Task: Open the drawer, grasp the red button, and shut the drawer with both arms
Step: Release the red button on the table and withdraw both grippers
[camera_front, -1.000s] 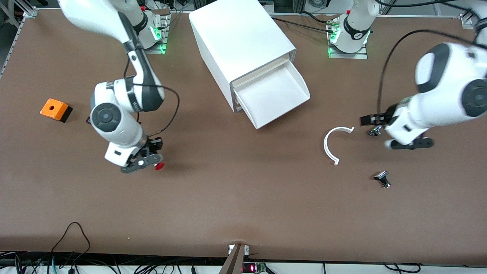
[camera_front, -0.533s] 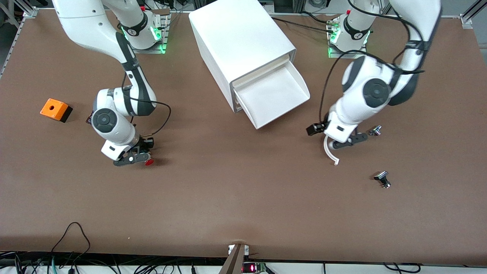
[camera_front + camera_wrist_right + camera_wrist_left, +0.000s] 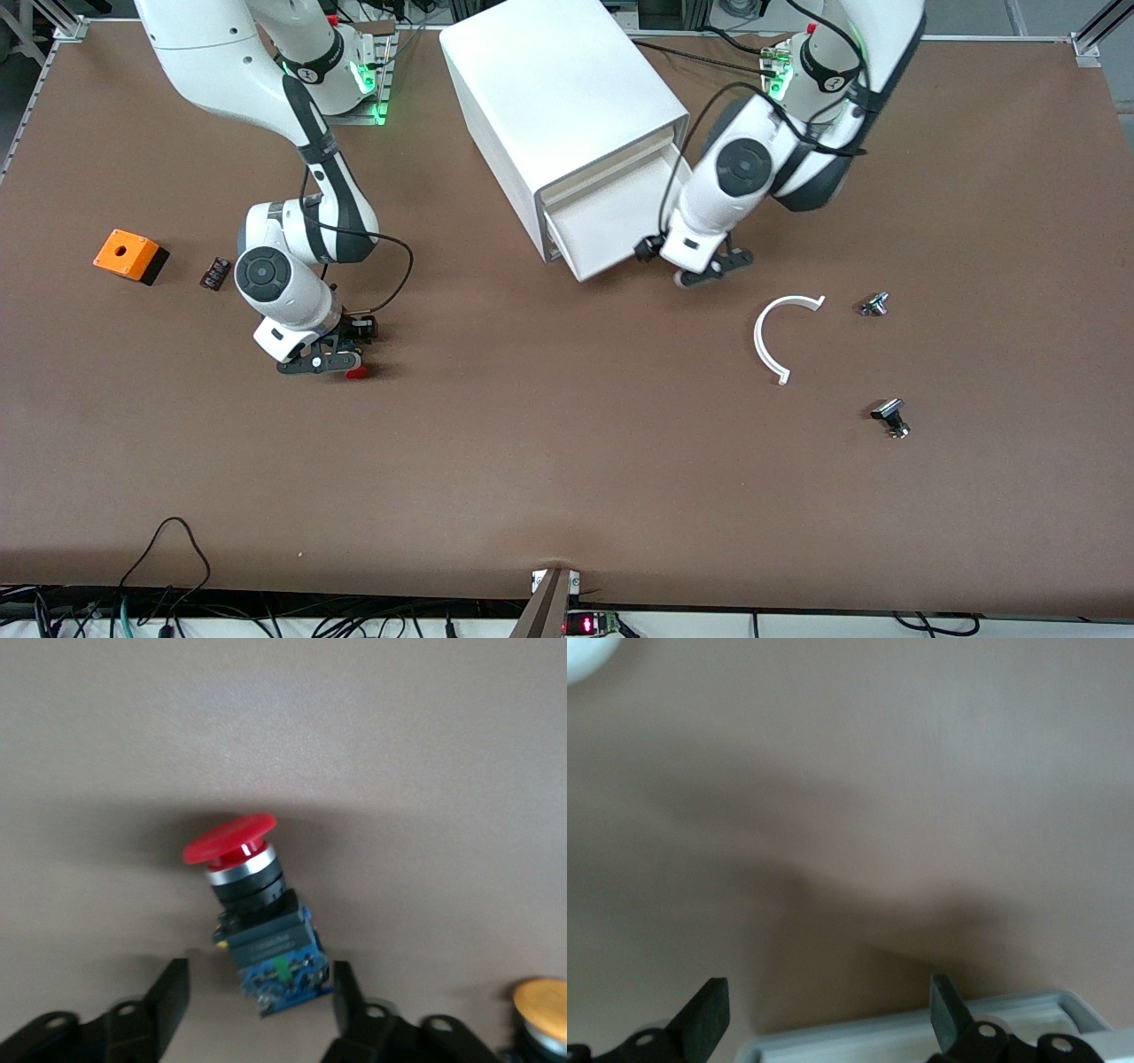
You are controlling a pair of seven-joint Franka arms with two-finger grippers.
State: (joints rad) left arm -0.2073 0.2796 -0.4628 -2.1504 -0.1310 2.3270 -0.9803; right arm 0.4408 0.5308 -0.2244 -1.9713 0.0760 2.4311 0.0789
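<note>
Right tool hangs low over the bench toward the right arm's end, its arm bent down at the elbow. In the right wrist view its fingers stand apart on either side of the button's blue and black base, and it is not clear that they touch it. The button lies tilted on the bench, red cap pointing away from the tool; in the front view only the cap shows.

Left tool sits at the front edge of the drawer, its arm folded down from the base. The left wrist view shows its fingers apart, with the drawer's pale rim between them. The drawer stands pulled out of the white cabinet.

Counted in the front view: two arms, one cabinet, one orange box with a hole, one small dark part beside that box, one white curved strip, two small metal-and-black parts toward the left arm's end.

Only the right wrist view shows a yellow-orange cap near the red button.
</note>
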